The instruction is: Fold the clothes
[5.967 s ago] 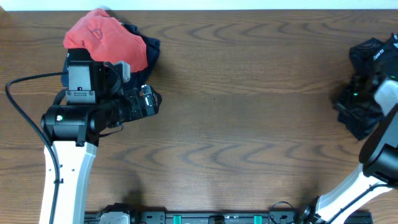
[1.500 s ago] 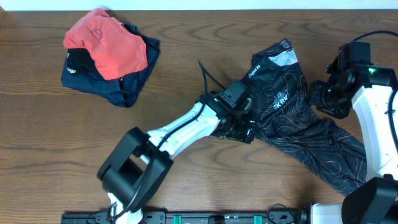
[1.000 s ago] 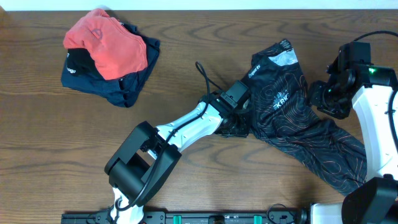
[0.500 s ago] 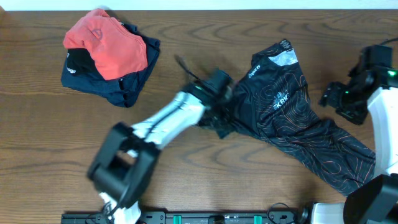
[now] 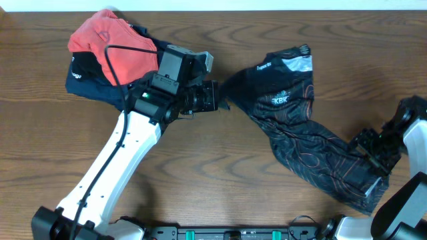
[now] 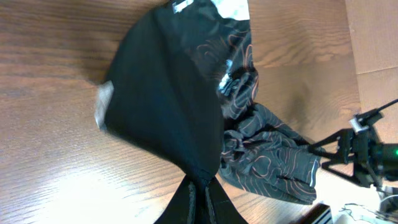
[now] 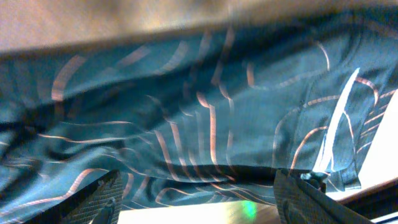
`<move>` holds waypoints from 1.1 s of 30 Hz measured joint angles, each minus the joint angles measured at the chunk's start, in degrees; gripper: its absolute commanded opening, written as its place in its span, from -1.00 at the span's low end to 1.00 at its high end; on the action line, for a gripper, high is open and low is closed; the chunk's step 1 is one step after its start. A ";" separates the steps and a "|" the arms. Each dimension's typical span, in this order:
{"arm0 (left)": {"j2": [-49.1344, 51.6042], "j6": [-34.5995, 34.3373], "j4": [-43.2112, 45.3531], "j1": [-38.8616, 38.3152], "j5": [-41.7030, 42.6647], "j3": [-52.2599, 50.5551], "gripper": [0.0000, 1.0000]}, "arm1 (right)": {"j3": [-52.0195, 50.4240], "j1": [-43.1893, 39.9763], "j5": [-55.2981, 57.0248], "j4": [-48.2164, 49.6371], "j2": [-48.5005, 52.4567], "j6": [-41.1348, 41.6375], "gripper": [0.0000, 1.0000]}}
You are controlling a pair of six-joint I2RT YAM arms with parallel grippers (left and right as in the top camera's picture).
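Note:
The clothes, a black jersey (image 5: pixel 293 127) with thin orange contour lines and white lettering, lie stretched across the right half of the table. My left gripper (image 5: pixel 219 100) is shut on a pinched black corner of the jersey at its left end. In the left wrist view the jersey (image 6: pixel 168 106) fans out from the closed left gripper (image 6: pixel 200 194). My right gripper (image 5: pixel 375 148) hovers at the jersey's lower right end, jaws wide apart. The right wrist view shows the right gripper (image 7: pixel 199 202) open, with the patterned jersey (image 7: pixel 186 106) just ahead of it and nothing between its fingers.
A coral-red garment (image 5: pixel 113 43) lies on a navy garment (image 5: pixel 137 93) at the back left, just behind my left arm (image 5: pixel 127 147). Bare wooden table (image 5: pixel 220 173) spans the front middle.
My left gripper closed on the jersey's corner and dragged it left toward the pile, stretching the fabric. The right gripper moved toward the front, down to the jersey's lower end.

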 measured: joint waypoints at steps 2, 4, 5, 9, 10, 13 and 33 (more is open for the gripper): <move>-0.39 0.31 -0.46 -0.02 -1.62 0.00 -0.88 | -1.42 -0.13 -1.49 -0.04 0.00 -0.70 0.51; -0.55 0.66 -1.20 0.00 -4.31 0.00 -0.88 | -2.10 -0.11 -2.56 -0.46 0.00 -1.38 0.52; -0.59 0.85 -1.55 0.02 -5.62 0.00 -0.88 | -2.27 -0.11 -2.95 -0.74 0.00 -1.62 0.52; -1.01 1.90 -3.34 0.48 -10.49 0.00 -0.88 | -3.26 -0.11 -3.19 -2.47 0.00 -2.49 0.54; -1.40 2.03 -4.09 0.85 -11.69 0.00 -0.88 | -3.74 -0.11 -3.06 -2.56 0.00 -2.64 0.54; -3.21 3.02 -5.84 2.56 -14.62 0.00 -0.88 | -5.51 -0.11 -2.91 -2.34 0.00 -2.86 0.54; -6.78 4.94 -7.34 4.66 -19.34 0.00 -0.88 | -16.46 4.00 -12.57 7.39 -0.24 -4.72 0.23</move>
